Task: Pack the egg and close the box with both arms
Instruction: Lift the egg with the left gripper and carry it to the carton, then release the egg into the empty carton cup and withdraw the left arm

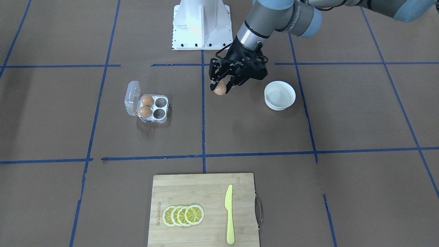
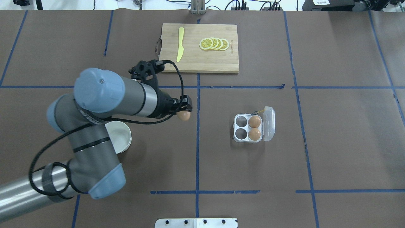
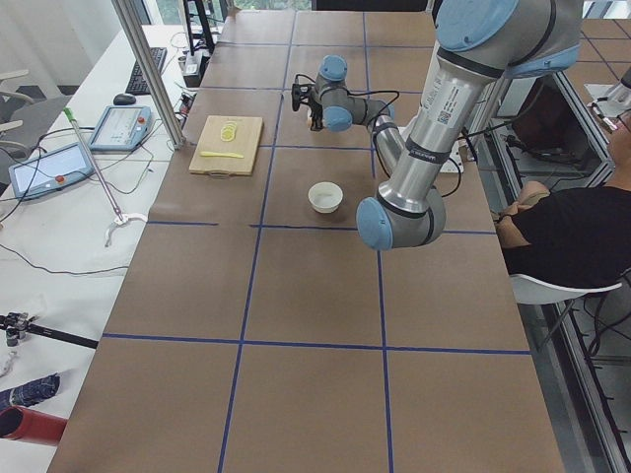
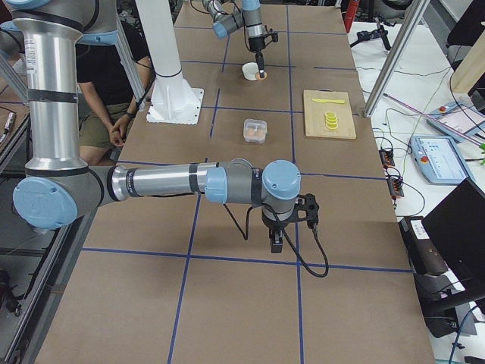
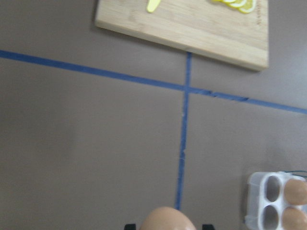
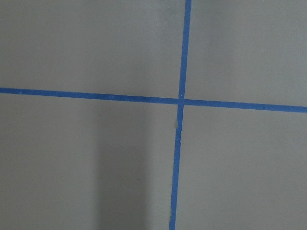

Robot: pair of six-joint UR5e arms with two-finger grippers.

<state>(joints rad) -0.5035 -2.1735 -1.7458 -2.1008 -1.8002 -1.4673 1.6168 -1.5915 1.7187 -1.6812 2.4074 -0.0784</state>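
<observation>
My left gripper [image 1: 221, 87] is shut on an orange-brown egg [image 1: 220, 90] and holds it above the table, between the white bowl and the box; the egg also shows in the overhead view [image 2: 183, 115] and the left wrist view [image 5: 166, 219]. The clear four-cell box [image 1: 164, 115] lies open, its lid [image 1: 132, 97] folded out. Two eggs [image 1: 147, 100] fill the cells next to the lid, and the other two cells are empty. The box also shows in the overhead view [image 2: 241, 127]. My right gripper [image 4: 277, 241] hangs over bare table far from the box; it is open.
A white bowl [image 1: 280, 95], empty, stands just beside the left gripper. A wooden cutting board [image 1: 192, 192] with lemon slices [image 1: 183, 215] and a yellow knife [image 1: 229, 214] lies at the table's far edge. The white base [image 1: 200, 24] stands at the robot's side.
</observation>
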